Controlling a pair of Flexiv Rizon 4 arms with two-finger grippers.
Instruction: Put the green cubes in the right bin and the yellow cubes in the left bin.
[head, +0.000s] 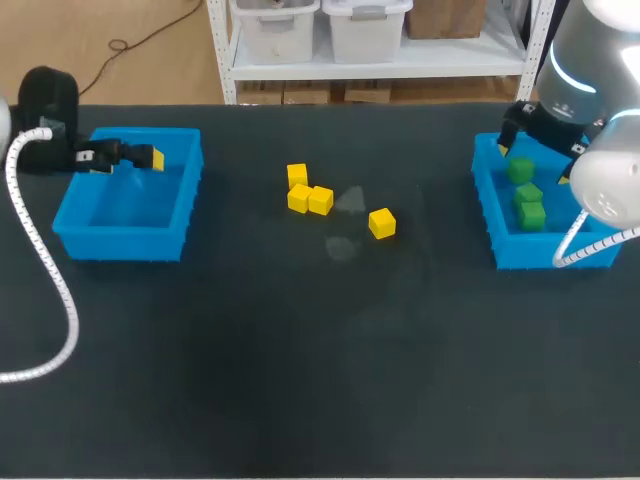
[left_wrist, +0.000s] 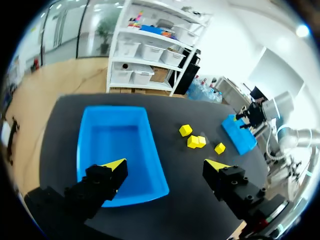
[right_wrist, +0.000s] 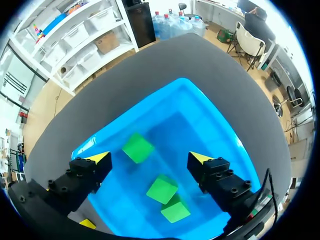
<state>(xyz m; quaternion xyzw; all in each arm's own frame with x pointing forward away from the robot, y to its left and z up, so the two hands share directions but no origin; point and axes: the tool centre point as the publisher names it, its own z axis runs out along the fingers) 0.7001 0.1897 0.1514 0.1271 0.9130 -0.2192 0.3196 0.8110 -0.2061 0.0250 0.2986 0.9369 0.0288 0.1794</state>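
Several yellow cubes (head: 320, 200) lie loose near the table's middle; the left wrist view shows them as yellow cubes (left_wrist: 193, 142) beyond the left bin (left_wrist: 115, 145). My left gripper (head: 140, 157) hovers open over the left bin (head: 125, 215), and in its own view the left gripper (left_wrist: 166, 165) holds nothing. Three green cubes (head: 528, 193) lie in the right bin (head: 500, 240). My right gripper (head: 535, 160) hangs open above them. In its wrist view the right gripper (right_wrist: 150, 158) is empty, with the green cubes (right_wrist: 162, 189) below it inside the right bin (right_wrist: 200, 100).
A dark mat covers the table (head: 300, 380). Two faint pale marks (head: 345, 225) sit beside the yellow cubes. A white ribbed cable (head: 45, 290) from my left arm loops over the table's left side.
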